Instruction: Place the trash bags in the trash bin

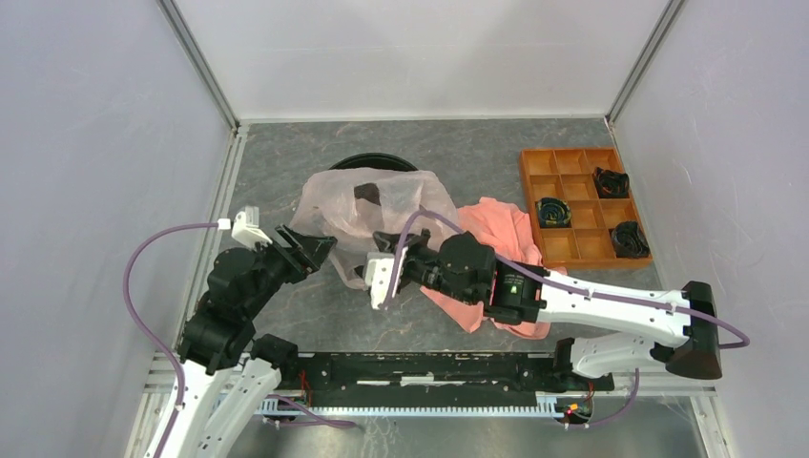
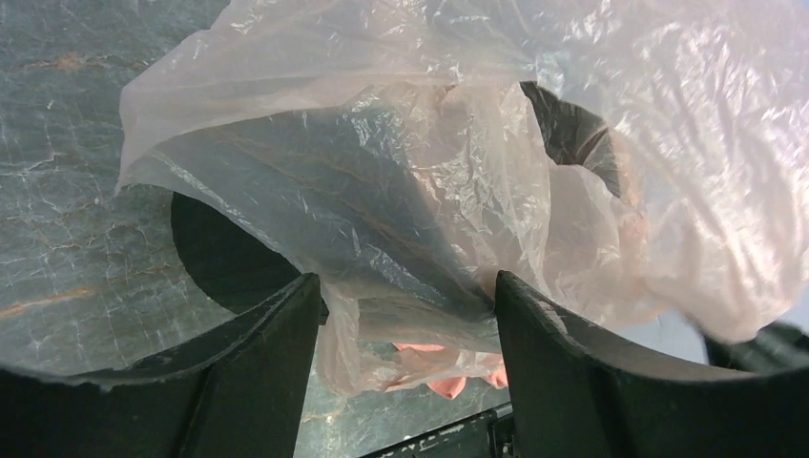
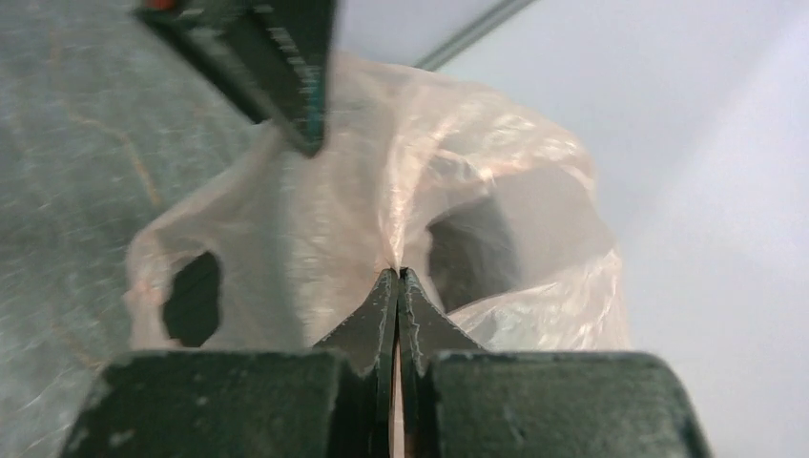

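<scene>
The trash bag (image 1: 372,205) is draped over the trash bin (image 1: 374,160) toward 12 o'clock on the tabletop (image 1: 277,162), hiding all but the far arc of the black rim. The right tool (image 3: 398,277) is pressed together on a fold of the pink film at the bag's 6 o'clock edge. The left tool (image 2: 405,286), at the bag's 8 o'clock, stands apart (film hangs in its gap, unclamped). A coral cloth (image 1: 496,239) lies at the bag's 4 o'clock, under the right arm.

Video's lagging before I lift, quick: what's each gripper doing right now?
Left gripper: open, trash bag film between the jaws.
Right gripper: shut on the trash bag.
</scene>
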### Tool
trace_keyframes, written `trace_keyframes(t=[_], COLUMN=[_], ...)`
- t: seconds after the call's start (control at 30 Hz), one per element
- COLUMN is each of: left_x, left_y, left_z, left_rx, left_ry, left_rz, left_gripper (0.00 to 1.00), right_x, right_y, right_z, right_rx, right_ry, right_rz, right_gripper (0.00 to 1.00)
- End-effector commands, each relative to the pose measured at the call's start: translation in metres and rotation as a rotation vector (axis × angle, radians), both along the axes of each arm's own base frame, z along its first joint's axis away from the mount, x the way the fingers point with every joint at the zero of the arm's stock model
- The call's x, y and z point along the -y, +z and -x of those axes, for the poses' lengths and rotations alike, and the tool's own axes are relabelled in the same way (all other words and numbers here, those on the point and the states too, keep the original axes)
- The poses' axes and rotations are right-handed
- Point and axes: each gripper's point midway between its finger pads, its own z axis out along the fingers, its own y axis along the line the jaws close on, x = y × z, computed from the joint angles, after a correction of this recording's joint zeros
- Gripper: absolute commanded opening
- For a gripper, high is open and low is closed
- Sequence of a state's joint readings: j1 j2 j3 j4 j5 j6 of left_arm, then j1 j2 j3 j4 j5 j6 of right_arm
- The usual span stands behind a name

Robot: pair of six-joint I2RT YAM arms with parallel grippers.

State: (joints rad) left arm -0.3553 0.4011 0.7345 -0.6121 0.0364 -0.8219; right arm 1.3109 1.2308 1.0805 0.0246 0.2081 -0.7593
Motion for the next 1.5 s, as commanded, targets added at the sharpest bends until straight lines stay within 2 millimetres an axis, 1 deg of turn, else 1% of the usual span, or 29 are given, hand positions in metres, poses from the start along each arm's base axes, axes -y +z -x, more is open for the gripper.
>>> trace_keyframes(t=[0.0, 0.07, 0.13, 0.37, 0.47, 0.57, 0.67, 0.77, 0.83, 0.93, 1.0, 1.07, 1.13, 1.2, 1.27, 1.3, 1.33, 1.37, 1.4, 1.43, 1.47], left_x=[-0.002, -0.002, -0.002, -0.005, -0.004, -0.003, -0.005, -0.008, -0.01, -0.016, -0.027, -0.04, -0.053, -0.061, -0.059, -0.051, -0.045, -0.036, -0.028, -0.018, -0.008], left_y=[-0.021, -0.024, -0.027, -0.03, -0.031, -0.028, -0.027, -0.026, -0.019, 0.003, 0.021, 0.038, 0.055, 0.073, 0.092, 0.101, 0.105, 0.105, 0.108, 0.103, 0.101], left_z=[-0.004, -0.004, -0.004, -0.002, -0.003, -0.002, -0.001, 0.0, 0.002, 0.01, 0.014, 0.019, 0.021, 0.019, 0.012, 0.007, -0.002, -0.014, -0.021, -0.034, -0.042], left_rx=[-0.047, -0.054, -0.062, -0.063, -0.066, -0.054, -0.05, -0.054, -0.051, -0.027, 0.006, 0.026, 0.052, 0.085, 0.144, 0.185, 0.218, 0.239, 0.278, 0.296, 0.332], left_ry=[0.004, 0.003, 0.002, 0.0, -0.007, -0.018, -0.021, -0.016, -0.014, -0.019, 0.014, 0.054, 0.092, 0.119, 0.095, 0.051, 0.015, -0.024, -0.067, -0.119, -0.17], left_rz=[-0.047, -0.053, -0.06, -0.088, -0.093, -0.102, -0.122, -0.14, -0.153, -0.186, -0.23, -0.278, -0.33, -0.378, -0.421, -0.439, -0.469, -0.498, -0.523, -0.553, -0.575], left_gripper=[0.72, 0.7, 0.68, 0.66, 0.66, 0.66, 0.66, 0.66, 0.71, 0.85, 0.93, 0.97, 0.98, 0.99, 0.99, 0.99, 0.99, 0.99, 0.99, 0.99, 1.0], right_x=[0.017, 0.025, 0.036, 0.058, 0.055, 0.053, 0.053, 0.051, 0.05, 0.051, 0.05, 0.049, 0.05, 0.05, 0.051, 0.051, 0.051, 0.052, 0.051, 0.051, 0.051], right_y=[0.06, 0.07, 0.078, 0.08, 0.073, 0.065, 0.063, 0.06, 0.06, 0.061, 0.062, 0.062, 0.061, 0.063, 0.064, 0.065, 0.067, 0.068, 0.07, 0.071, 0.073], right_z=[-0.041, -0.055, -0.075, -0.134, -0.151, -0.166, -0.177, -0.182, -0.184, -0.184, -0.183, -0.181, -0.18, -0.179, -0.178, -0.177, -0.176, -0.175, -0.174, -0.174, -0.174], right_rx=[0.018, 0.021, 0.031, 0.039, 0.052, 0.048, 0.026, 0.018, 0.005, -0.015, -0.028, -0.037, -0.043, -0.05, -0.061, -0.067, -0.072, -0.074, -0.08, -0.083, -0.086], right_ry=[-0.184, -0.227, -0.28, -0.38, -0.379, -0.38, -0.38, -0.38, -0.375, -0.359, -0.342, -0.325, -0.317, -0.31, -0.3, -0.294, -0.287, -0.282, -0.276, -0.27, -0.266], right_rz=[-0.191, -0.235, -0.271, -0.343, -0.337, -0.337, -0.359, -0.371, -0.385, -0.407, -0.417, -0.422, -0.43, -0.437, -0.443, -0.449, -0.457, -0.464, -0.471, -0.479, -0.485], right_gripper=[0.0, 0.0, 0.0, 0.0, 0.0, 0.0, 0.01, 0.01, 0.01, 0.02, 0.02, 0.02, 0.04, 0.04, 0.04, 0.04, 0.04, 0.04, 0.04, 0.05, 0.05])
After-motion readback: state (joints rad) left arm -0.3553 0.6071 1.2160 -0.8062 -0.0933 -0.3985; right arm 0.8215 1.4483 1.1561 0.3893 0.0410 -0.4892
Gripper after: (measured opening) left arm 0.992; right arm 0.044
